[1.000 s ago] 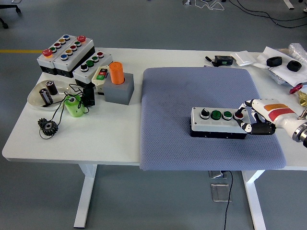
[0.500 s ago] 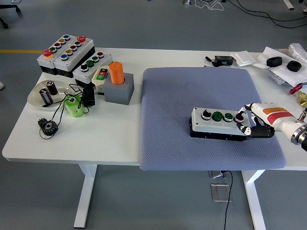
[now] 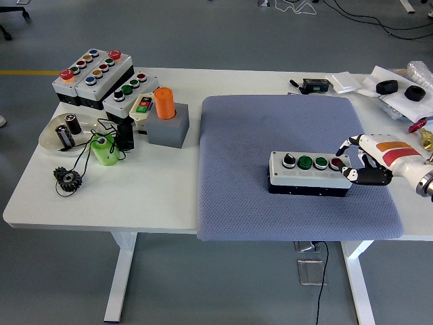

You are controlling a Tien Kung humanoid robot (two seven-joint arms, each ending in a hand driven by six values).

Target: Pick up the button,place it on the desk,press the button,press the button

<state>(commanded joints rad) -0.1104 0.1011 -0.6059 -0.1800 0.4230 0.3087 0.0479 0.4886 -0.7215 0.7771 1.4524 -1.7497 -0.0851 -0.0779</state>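
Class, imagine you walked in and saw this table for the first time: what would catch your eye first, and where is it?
First, the big blue-grey mat covering the table's right half, with a white button box lying on it. The robot's right hand reaches in from the right, its fingers at the box's red-button end. Next, the cluster at far left: an orange cylinder standing in a grey block, beside more button boxes.

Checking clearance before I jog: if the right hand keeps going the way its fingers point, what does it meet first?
Probably the button box: the right hand points left at its red-button end, close by. Contact is unclear.
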